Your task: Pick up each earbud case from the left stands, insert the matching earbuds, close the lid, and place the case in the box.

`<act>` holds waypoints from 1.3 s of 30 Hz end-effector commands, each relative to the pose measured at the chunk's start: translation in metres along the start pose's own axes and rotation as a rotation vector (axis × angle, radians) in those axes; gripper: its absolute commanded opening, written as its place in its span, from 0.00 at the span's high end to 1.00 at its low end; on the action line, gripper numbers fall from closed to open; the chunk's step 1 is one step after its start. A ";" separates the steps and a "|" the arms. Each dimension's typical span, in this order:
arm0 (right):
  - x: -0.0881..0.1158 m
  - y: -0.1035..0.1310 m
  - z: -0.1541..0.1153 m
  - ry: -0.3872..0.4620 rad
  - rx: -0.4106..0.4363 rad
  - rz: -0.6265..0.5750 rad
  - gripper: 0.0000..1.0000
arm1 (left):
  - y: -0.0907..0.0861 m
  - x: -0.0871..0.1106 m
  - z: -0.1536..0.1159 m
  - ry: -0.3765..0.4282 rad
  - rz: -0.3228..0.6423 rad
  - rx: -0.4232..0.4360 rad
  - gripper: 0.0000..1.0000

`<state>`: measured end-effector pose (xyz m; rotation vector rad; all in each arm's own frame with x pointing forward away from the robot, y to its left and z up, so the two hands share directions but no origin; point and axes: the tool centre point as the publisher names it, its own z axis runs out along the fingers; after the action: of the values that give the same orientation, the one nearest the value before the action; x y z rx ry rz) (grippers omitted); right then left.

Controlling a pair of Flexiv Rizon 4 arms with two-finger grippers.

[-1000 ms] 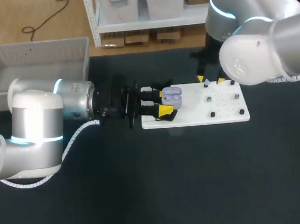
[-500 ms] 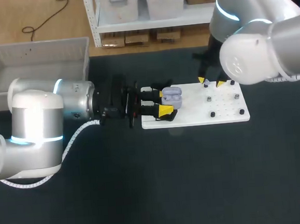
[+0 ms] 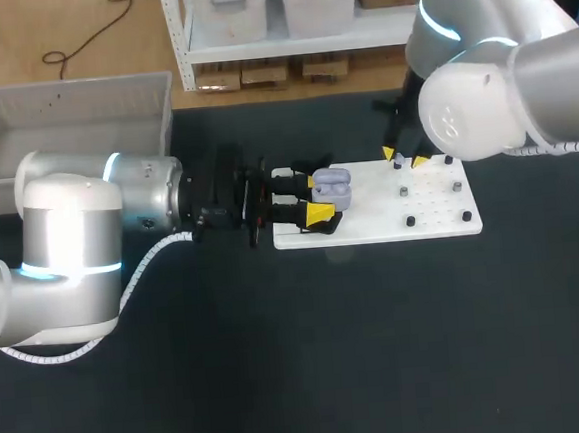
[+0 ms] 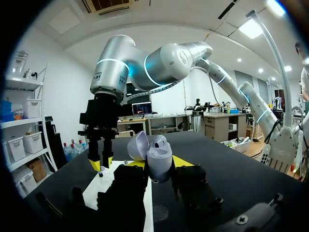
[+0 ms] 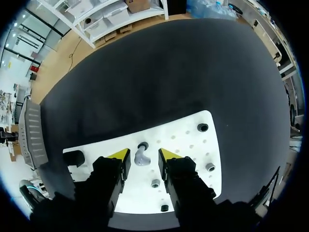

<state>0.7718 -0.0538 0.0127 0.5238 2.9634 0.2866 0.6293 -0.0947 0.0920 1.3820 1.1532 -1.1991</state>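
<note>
The loose earbud (image 5: 141, 157) stands in a small black peg on the white board (image 5: 183, 130) directly ahead of the right pincer (image 5: 143, 154). It is framed by the pincer's two fingers, which stand apart and touch nothing. I judge this step to be the pick of the bud. The pincer should descend straight, keep the bud centred, and stay clear of the small black peg (image 5: 143, 145) that holds it. It should close gently, since so small and rounded a piece may squirt out. The left pincer (image 4: 159, 164) is clamped on the earbud case (image 4: 157, 154), lid open, above the desk (image 3: 380, 350). It should hold steady and level for the insertion.
</note>
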 end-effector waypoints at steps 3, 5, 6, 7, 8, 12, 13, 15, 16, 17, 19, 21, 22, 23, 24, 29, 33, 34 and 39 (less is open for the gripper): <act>0.000 -0.001 0.002 -0.005 -0.002 0.010 0.65 | 0.000 0.000 0.000 0.002 0.000 -0.002 1.00; 0.000 -0.001 0.002 -0.006 -0.005 0.012 0.66 | 0.000 0.000 0.000 0.002 0.000 -0.002 1.00; 0.000 0.000 0.001 -0.006 -0.006 0.013 0.67 | 0.000 0.000 0.000 0.002 0.000 -0.002 1.00; 0.000 0.000 0.001 -0.007 -0.007 0.013 0.67 | 0.000 0.000 0.000 0.002 0.000 -0.002 1.00; 0.001 0.000 0.001 -0.007 -0.008 0.013 0.68 | 0.000 0.000 0.000 0.002 0.000 -0.002 1.00; 0.000 0.001 0.001 -0.009 -0.011 0.014 0.71 | 0.000 0.000 0.000 0.002 0.000 -0.002 1.00; 0.000 0.001 0.001 -0.009 -0.011 0.014 0.72 | 0.000 0.000 0.000 0.002 0.000 -0.002 1.00; 0.000 0.001 0.001 -0.007 -0.010 0.015 0.73 | 0.000 0.000 0.000 0.002 0.000 -0.002 1.00; 0.000 0.001 0.001 -0.007 -0.009 0.015 0.73 | 0.000 0.000 0.000 0.002 0.000 -0.002 1.00; 0.000 0.001 0.001 -0.006 -0.009 0.014 0.75 | 0.000 0.000 0.000 0.002 0.000 -0.002 1.00; 0.000 0.001 0.001 -0.006 -0.008 0.014 0.79 | 0.000 0.000 0.000 0.002 0.000 -0.002 1.00; 0.000 0.002 0.001 -0.005 -0.007 0.012 0.86 | 0.000 0.000 0.000 0.002 0.000 -0.002 1.00; 0.000 0.002 0.002 -0.004 -0.006 0.011 0.89 | 0.000 0.000 0.000 0.002 0.000 -0.002 1.00; 0.000 0.003 0.002 -0.002 -0.006 0.010 0.91 | 0.000 0.000 0.000 0.002 0.000 -0.002 1.00; 0.000 0.003 0.003 -0.002 -0.004 0.010 0.95 | 0.000 0.000 0.000 0.002 0.000 -0.002 1.00; 0.000 0.003 0.003 -0.001 -0.003 0.010 1.00 | 0.000 0.000 0.000 0.002 0.000 -0.002 1.00; 0.003 0.001 -0.005 -0.005 -0.007 0.010 1.00 | 0.000 0.000 0.000 0.002 0.000 -0.002 1.00; 0.005 0.000 -0.010 -0.010 -0.012 0.010 1.00 | 0.000 0.000 0.000 0.002 0.000 -0.002 1.00; 0.018 -0.002 -0.037 -0.040 -0.028 0.010 1.00 | 0.000 0.000 0.000 0.002 0.000 -0.002 1.00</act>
<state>0.7716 -0.0490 0.0298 0.5310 2.9458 0.3138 0.6293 -0.0947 0.0920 1.3820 1.1532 -1.1991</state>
